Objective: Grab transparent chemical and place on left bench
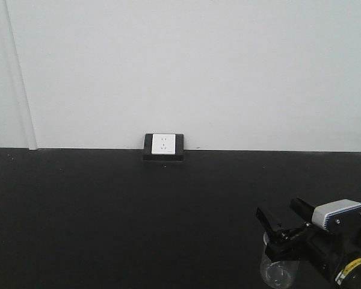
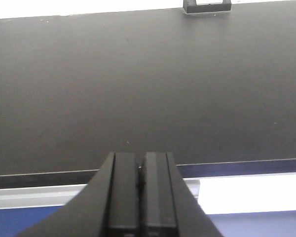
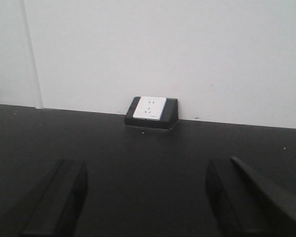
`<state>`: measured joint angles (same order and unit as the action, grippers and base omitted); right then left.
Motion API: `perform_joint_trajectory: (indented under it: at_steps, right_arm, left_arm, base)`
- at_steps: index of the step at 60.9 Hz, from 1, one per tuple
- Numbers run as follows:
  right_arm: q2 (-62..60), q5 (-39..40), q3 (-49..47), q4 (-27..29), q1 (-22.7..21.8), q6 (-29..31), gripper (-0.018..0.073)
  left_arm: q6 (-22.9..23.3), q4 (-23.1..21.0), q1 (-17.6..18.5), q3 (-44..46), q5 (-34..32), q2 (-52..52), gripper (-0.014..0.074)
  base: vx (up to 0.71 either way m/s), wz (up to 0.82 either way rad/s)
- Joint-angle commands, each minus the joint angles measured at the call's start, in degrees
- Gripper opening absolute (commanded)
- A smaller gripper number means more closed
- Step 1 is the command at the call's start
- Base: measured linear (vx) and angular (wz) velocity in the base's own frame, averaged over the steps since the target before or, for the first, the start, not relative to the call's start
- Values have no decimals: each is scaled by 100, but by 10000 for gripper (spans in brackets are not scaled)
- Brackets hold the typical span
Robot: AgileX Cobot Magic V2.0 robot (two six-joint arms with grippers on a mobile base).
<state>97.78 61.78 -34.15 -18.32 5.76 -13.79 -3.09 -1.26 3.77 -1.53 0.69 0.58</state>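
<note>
Near the front right corner of the worktop (image 1: 108, 217) stands the beaker (image 1: 278, 271), a small clear glass one, upright, with its rounded base just inside the bottom of the frame. The right fingers (image 1: 271, 227) are spread wide and hang just above and behind its rim, gripping nothing. From the front view I cannot tell whether they touch the glass. The right wrist view shows only bare black surface between the two fingers, so the beaker does not sit between them. The left fingers (image 2: 126, 197) are pressed together on nothing, well above the front edge.

My judgement is that the grab is the step in hand and is not yet made. The next move calls for the open fingers to drop until the glass wall lies between them, then close gently enough not to tip or crack it. After that comes a level carry to the left.

The beaker looks thin-walled and see-through, with pale glints on its rounded base against the dark surface. A stick or a printed mark is too small to make out. A socket box (image 1: 163, 146) sits at the back edge against the white wall (image 1: 198, 60), well apart from the beaker.
</note>
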Motion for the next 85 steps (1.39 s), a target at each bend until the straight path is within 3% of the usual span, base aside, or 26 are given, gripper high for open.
perform_joint_trajectory:
  at_steps: [1,10,30,59,72,85]
  right_arm:
    - [0,803,-165,313,-9,244,541]
    - [210,812,-165,367,-9,524,541]
    - [677,812,-165,628,-9,535,536]
    - [1122,1051,-165,622,-9,546,456]
    - [1136,1154,-165,622,-9,632,347]
    - [1136,1173,-165,617,-9,692,121]
  left_arm:
    - [45,-4,10,-93,-449,110,-3]
    - [45,-4,10,-93,-449,110,-3]
    - [45,-4,10,-93,-449,110,-3]
    - [45,-4,10,-93,-449,110,-3]
    - [45,-4,10,-93,-449,110,-3]
    - [45,-4,10,-93,-449,110,-3]
  base:
    - [0,0]
    - [0,0]
    - [0,0]
    - [0,0]
    - [0,0]
    - [0,0]
